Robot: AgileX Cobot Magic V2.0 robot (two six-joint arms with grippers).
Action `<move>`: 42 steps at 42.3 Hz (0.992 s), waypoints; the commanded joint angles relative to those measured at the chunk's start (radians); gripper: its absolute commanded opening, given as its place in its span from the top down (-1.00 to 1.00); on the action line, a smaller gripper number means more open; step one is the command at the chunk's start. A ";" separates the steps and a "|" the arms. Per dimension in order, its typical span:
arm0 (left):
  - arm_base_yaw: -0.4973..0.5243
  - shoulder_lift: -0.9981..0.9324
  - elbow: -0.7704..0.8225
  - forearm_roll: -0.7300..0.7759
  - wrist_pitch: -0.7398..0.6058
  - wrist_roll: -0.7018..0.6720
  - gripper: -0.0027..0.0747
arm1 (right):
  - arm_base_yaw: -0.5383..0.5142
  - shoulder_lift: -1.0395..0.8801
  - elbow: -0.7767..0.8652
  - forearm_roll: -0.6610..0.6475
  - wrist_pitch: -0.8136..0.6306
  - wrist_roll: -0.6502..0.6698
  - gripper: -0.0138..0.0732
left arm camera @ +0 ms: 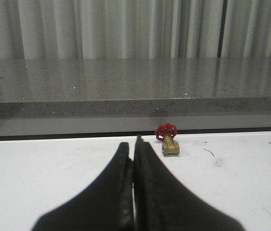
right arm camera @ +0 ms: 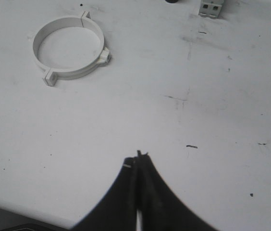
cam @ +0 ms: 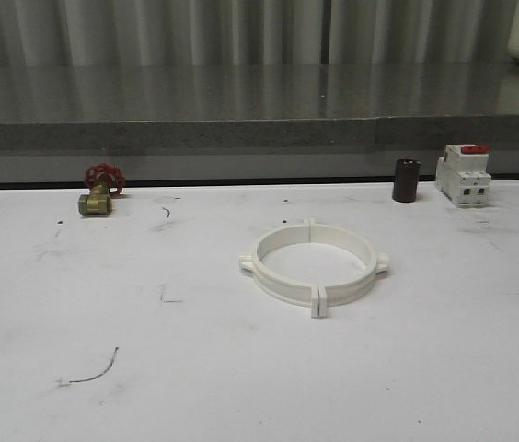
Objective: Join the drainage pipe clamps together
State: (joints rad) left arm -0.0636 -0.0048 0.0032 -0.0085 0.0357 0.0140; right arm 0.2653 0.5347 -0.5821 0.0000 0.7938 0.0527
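I see the drainage pipe clamps point(cam: 312, 264) mid-table, tabs meeting at twelve and six o'clock. My left gripper point(left arm camera: 134, 144) and right gripper point(right arm camera: 138, 156) are both closed and empty. I judge them joined; I'd check the seams.

left gripper point(left arm camera: 134, 144): matte black fingers, broad at base, tapering to thin tips | right gripper point(right arm camera: 138, 156): same black tapered fingers, small pale mark near tip

Front view faces forward over the counter point(cam: 241, 387), looking down on the clamp ring point(cam: 311, 262). Right wrist view looks down, sharing that ring; left wrist view shares the valve point(left arm camera: 168, 141).
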 commanded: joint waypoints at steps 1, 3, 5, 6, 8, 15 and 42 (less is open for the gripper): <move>0.002 -0.012 0.024 0.001 -0.091 -0.014 0.98 | -0.006 0.004 -0.026 -0.010 -0.060 -0.008 0.84; 0.002 -0.012 0.024 0.001 -0.091 -0.014 0.98 | -0.006 0.004 -0.026 -0.010 -0.060 -0.008 0.84; 0.002 -0.012 0.024 0.001 -0.091 -0.014 0.98 | -0.006 0.004 -0.026 -0.010 -0.060 -0.008 0.84; 0.002 -0.012 0.024 0.001 -0.091 -0.014 0.98 | -0.006 0.004 -0.026 -0.010 -0.060 -0.008 0.84; 0.002 -0.012 0.024 0.001 -0.091 -0.014 0.98 | -0.006 0.004 -0.026 -0.010 -0.060 -0.008 0.84; 0.002 -0.012 0.024 0.001 -0.091 -0.014 0.98 | -0.008 -0.027 -0.015 -0.016 -0.070 -0.008 0.84; 0.002 -0.010 0.024 0.001 -0.091 -0.014 0.98 | -0.227 -0.561 0.569 0.031 -0.748 -0.008 0.84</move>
State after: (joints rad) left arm -0.0636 -0.0048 0.0032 -0.0071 0.0331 0.0133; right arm 0.0457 -0.0097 -0.0054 0.0298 0.1656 0.0527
